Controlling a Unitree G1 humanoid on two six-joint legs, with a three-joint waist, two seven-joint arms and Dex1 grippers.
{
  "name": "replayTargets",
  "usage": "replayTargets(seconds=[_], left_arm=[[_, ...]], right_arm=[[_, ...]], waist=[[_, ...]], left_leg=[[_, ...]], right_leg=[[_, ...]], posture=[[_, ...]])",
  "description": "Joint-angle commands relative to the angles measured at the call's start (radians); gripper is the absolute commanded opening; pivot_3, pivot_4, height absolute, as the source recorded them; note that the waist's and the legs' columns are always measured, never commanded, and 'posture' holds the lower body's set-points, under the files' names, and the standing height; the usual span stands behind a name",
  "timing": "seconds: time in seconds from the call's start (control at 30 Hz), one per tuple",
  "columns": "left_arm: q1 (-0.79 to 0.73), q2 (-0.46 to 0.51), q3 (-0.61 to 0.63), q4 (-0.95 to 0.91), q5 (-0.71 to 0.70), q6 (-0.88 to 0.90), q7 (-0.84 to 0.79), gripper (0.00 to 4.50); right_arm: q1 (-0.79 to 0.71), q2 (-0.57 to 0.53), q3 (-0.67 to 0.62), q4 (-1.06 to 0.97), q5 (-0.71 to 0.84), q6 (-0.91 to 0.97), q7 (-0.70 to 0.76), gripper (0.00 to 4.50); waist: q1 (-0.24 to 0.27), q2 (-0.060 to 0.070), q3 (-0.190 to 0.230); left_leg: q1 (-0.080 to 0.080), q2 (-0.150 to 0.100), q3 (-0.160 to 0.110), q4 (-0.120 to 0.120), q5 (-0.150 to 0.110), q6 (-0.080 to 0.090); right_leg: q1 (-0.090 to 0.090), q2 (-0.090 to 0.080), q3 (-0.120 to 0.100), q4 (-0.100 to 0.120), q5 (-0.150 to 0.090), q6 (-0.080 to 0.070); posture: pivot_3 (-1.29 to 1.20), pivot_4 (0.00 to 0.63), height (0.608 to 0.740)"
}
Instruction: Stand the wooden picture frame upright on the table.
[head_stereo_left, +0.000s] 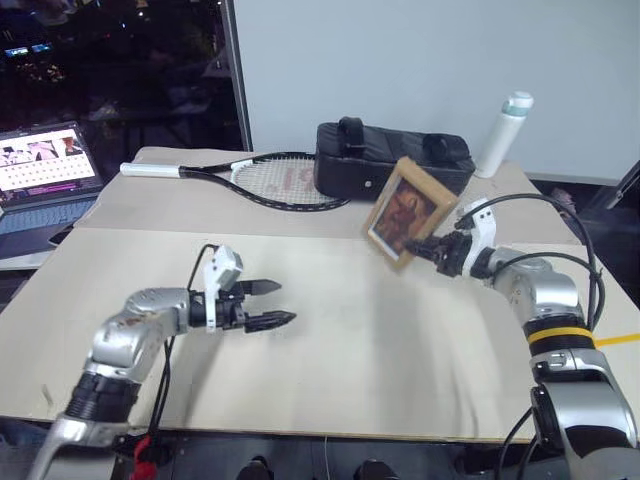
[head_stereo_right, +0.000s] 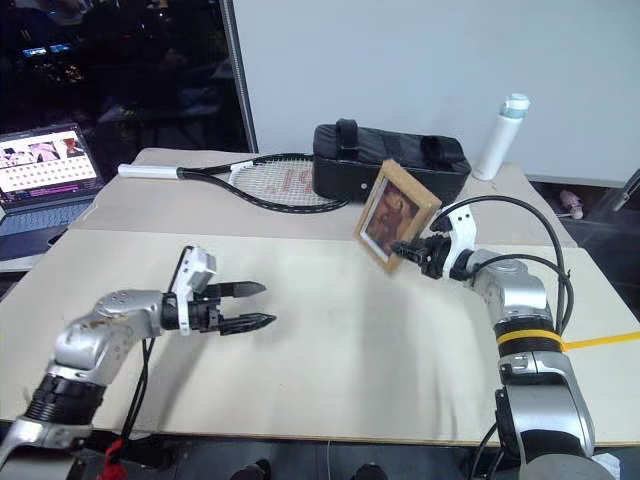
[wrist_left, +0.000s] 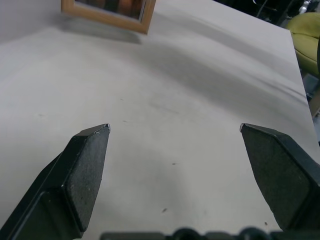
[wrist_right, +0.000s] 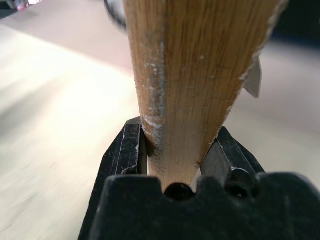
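The wooden picture frame (head_stereo_left: 405, 212) is tilted, its reddish portrait facing me, right of the table's (head_stereo_left: 350, 340) middle. My right gripper (head_stereo_left: 425, 245) is shut on the frame's lower right edge; the right wrist view shows the light wood border (wrist_right: 195, 75) clamped between both fingers. I cannot tell whether the frame's lowest corner touches the board. My left gripper (head_stereo_left: 275, 304) hovers open over the table's left half, well apart from the frame, with nothing between its fingers (wrist_left: 87, 170). Its tips point toward the frame (wrist_left: 107, 11).
Behind the frame lie a black zippered bag (head_stereo_left: 390, 155), a tennis racket (head_stereo_left: 270, 180) and an upright white bottle (head_stereo_left: 503, 132). An open laptop (head_stereo_left: 45, 175) sits off the table's left side. A yellow tape strip (head_stereo_left: 620, 340) marks the right edge.
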Motion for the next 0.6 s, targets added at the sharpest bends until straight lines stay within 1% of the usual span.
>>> replayTargets(seconds=[0.03, 0.17, 0.23, 0.4, 0.47, 0.57, 0.6], left_arm=[[-0.058, -0.034, 0.056, -0.044, -0.009, 0.005, 0.095, 4.5], [-0.067, -0.042, 0.05, -0.02, 0.018, -0.011, 0.119, 4.5], [-0.061, -0.043, 0.049, -0.019, -0.003, 0.004, 0.101, 4.5], [-0.045, -0.061, 0.043, -0.02, 0.0, -0.011, 0.102, 4.5], [-0.05, -0.081, 0.08, -0.014, -0.04, 0.015, 0.116, 4.5], [-0.05, -0.081, 0.093, 0.011, -0.022, -0.011, 0.121, 4.5], [-0.048, -0.08, 0.095, 0.019, -0.022, -0.01, 0.12, 4.5]], right_arm=[[0.001, -0.019, -0.051, -0.092, 0.058, 0.139, 0.019, 1.21], [0.039, -0.019, -0.044, -0.126, 0.065, 0.226, 0.049, 1.21], [0.073, -0.014, -0.026, -0.146, 0.075, 0.277, 0.08, 1.21], [0.103, 0.007, 0.007, -0.155, 0.036, 0.253, 0.079, 1.21], [0.112, 0.012, 0.017, -0.185, 0.026, 0.239, 0.08, 1.21], [0.117, 0.028, -0.025, -0.223, 0.045, 0.246, 0.061, 1.21], [0.119, 0.028, -0.038, -0.236, 0.052, 0.245, 0.062, 1.71]], waist=[[0.0, 0.0, 0.0], [-0.003, 0.0, 0.0], [-0.002, 0.0, 0.0], [-0.004, 0.0, 0.0], [-0.004, 0.0, 0.0], [-0.008, 0.0, -0.001], [-0.008, 0.0, -0.001]], left_leg=[[-0.001, 0.0, 0.0, 0.0, 0.0, 0.001], [-0.001, 0.0, 0.0, 0.0, 0.0, 0.001], [-0.001, 0.0, 0.0, 0.0, 0.0, 0.001], [0.0, 0.0, 0.0, 0.0, 0.0, 0.001], [0.001, 0.0, 0.0, 0.0, 0.0, 0.001], [0.001, 0.0, 0.0, 0.0, 0.0, 0.001], [0.001, 0.0, 0.0, 0.0, 0.0, 0.001]], right_leg=[[-0.001, 0.0, 0.0, 0.0, 0.0, 0.0], [0.0, 0.0, 0.0, 0.0, 0.0, 0.001], [0.0, 0.0, 0.0, 0.0, 0.0, 0.001], [0.001, 0.0, 0.0, -0.001, -0.002, 0.003], [0.001, 0.0, 0.0, 0.0, -0.002, 0.004], [0.001, 0.0, 0.0, 0.0, -0.002, 0.004], [0.001, 0.0, 0.0, 0.0, -0.002, 0.004]], posture=[[0.0, 0.15, 0.72], [0.0, 0.15, 0.72], [0.0, 0.15, 0.72], [0.0, 0.15, 0.72], [0.0, 0.15, 0.72], [0.0, 0.15, 0.72], [0.0, 0.15, 0.72]])
